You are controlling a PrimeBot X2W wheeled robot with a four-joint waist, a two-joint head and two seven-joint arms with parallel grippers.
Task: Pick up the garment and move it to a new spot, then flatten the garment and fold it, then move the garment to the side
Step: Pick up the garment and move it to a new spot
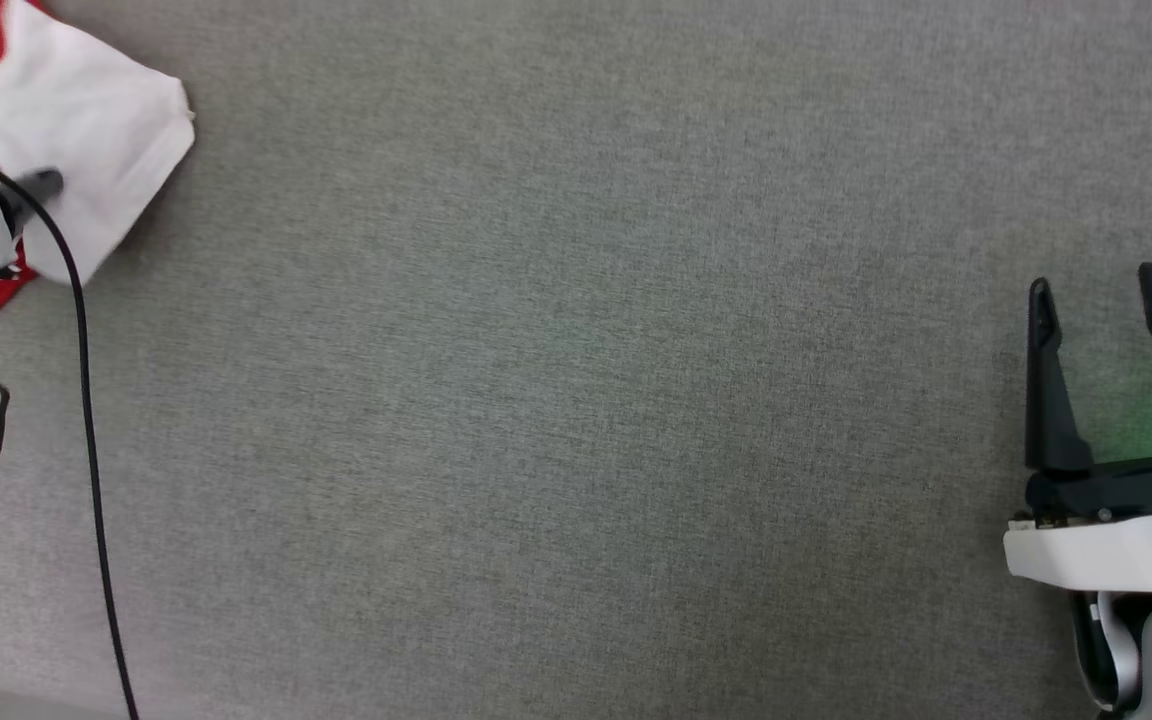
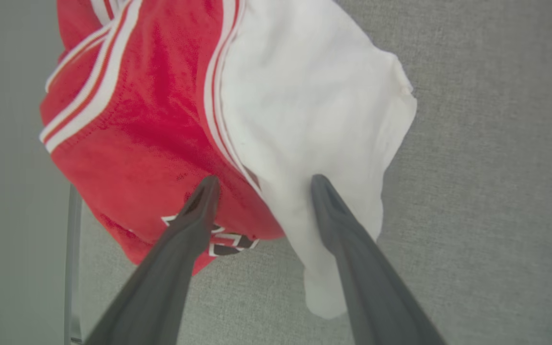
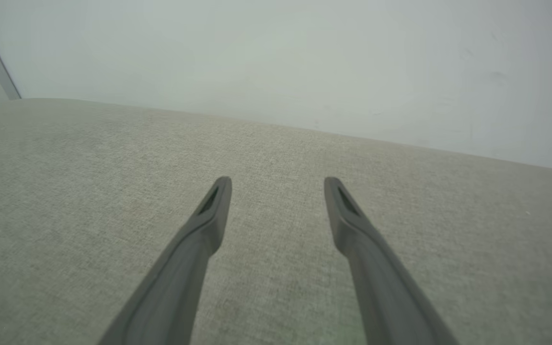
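My left tool (image 2: 261,179) is spread, pointing down at the garment (image 2: 151,124): crumpled, red body, white sleeve on top. My right tool (image 1: 1096,285) is also spread, well apart over the table (image 1: 576,400).

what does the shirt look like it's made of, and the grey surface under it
Garment: looks like a soft knit fabric, perhaps cotton or polyester jersey; matte, slumping in loose folds, with a stitched striped trim.
Grey surface: seems a woven textile covering, matte, with a fine visible weave.
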